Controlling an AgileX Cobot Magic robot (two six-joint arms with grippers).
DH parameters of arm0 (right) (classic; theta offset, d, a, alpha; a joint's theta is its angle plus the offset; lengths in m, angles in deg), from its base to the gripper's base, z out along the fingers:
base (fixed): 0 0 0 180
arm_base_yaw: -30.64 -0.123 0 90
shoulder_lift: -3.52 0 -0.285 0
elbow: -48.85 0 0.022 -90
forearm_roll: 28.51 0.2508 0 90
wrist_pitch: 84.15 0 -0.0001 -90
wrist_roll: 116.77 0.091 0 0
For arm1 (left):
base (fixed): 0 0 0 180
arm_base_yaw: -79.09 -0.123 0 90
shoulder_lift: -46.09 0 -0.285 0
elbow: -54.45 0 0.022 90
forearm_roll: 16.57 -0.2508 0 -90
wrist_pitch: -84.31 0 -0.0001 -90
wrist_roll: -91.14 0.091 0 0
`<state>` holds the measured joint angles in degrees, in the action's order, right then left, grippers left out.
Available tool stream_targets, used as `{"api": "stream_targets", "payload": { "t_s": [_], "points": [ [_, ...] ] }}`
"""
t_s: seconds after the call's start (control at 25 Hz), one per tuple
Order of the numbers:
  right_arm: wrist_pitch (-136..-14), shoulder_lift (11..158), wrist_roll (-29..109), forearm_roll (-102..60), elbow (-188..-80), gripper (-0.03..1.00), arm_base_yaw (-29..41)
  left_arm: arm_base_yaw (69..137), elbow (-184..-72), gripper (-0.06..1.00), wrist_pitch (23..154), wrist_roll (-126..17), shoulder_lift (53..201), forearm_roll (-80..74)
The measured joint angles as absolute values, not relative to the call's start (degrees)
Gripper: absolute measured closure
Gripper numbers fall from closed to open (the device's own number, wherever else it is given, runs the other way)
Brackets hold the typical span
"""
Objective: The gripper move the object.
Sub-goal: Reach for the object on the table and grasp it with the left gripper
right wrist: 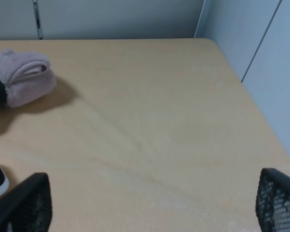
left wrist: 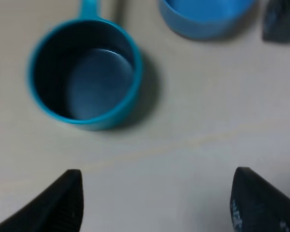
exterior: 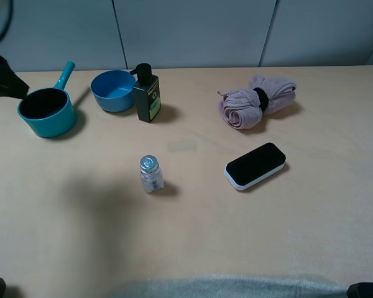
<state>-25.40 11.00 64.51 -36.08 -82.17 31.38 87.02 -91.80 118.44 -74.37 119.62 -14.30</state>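
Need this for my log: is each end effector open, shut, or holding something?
Left end effector: open, holding nothing.
Right end effector: open, holding nothing.

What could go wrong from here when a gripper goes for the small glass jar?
1. The jar stands upright, narrow and alone; an off-centre finger could tip it.
2. The left gripper, open, is above the teal pot; its way to the jar may brush the pot or the pump bottle.
3. The right gripper has no jar in its wrist view, so aligning could be hard.
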Motion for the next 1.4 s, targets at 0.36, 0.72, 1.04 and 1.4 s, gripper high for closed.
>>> {"api": "stream_targets", "payload": {
  "t_s": [0.36, 0.72, 1.04, 1.4],
  "points": [
    [-25.4, 11.0, 64.5, -36.1, -82.2, 0.33, 31.4, 105.2, -95.3, 0.24, 118.3, -73.5, 133.8, -15.6],
    [-25.4, 11.0, 64.5, -36.1, -82.2, 0.33, 31.4, 116.7, -103.2, 0.24, 122.2, -73.5, 140.0, -16.6],
    [-25.4, 11.0, 64.5, -36.1, -82.2, 0.33, 31.4, 121.1, -104.5, 0.24, 124.0, -74.1, 143.7, -16.6],
    [-25.4, 11.0, 64.5, -36.1, -82.2, 0.33, 31.4, 125.1, -104.5, 0.24, 123.7, -78.4, 150.3, -15.7]
  ]
}}
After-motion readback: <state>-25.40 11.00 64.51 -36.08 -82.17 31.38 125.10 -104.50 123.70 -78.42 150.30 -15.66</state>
